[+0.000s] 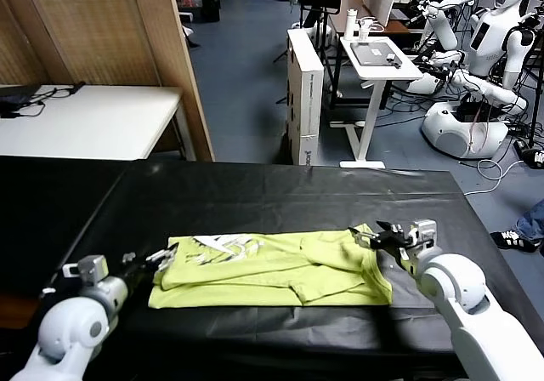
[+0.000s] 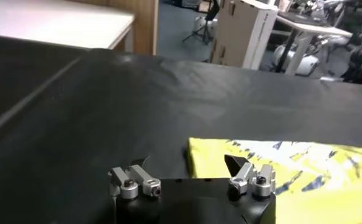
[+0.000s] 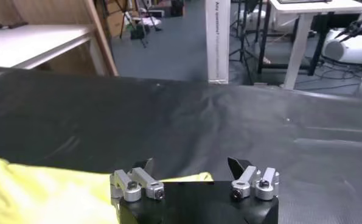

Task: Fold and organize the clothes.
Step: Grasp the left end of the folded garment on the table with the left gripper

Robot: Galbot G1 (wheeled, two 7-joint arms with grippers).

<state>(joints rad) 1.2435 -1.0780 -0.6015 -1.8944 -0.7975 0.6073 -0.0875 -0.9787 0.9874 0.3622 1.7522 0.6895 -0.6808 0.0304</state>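
The left gripper (image 1: pixel 161 258) sits at about 8 o'clock in the head view, low over the black table (image 1: pixel 280 196), with its jaws spread and nothing between them. Its tips reach the left end of the shirt (image 1: pixel 272 268); whether they touch the cloth cannot be told. In the left wrist view the same gripper (image 2: pixel 187 167) shows two separated fingers (image 2: pixel 236 165), one over bare table, the other over the corner of the shirt (image 2: pixel 290 176).

The right gripper (image 1: pixel 380 236) is at about 4 o'clock, also parted and holding nothing, at the right end of the shirt near its far corner. The right wrist view shows this gripper (image 3: pixel 191 167) with its fingers (image 3: pixel 145 167) apart, the yellow-green cloth (image 3: pixel 41 195) running under one side and bare table beyond.

The shirt lies flat in a long band across the table's near middle, roughly from 8 to 4 o'clock, between the two grippers. A whitish print faces up near its left end, and the cloth is rumpled toward the right.

Beyond the table, a white desk (image 1: pixel 85 122) stands at 10 o'clock and a tall white box (image 1: pixel 304 92) at 12 o'clock
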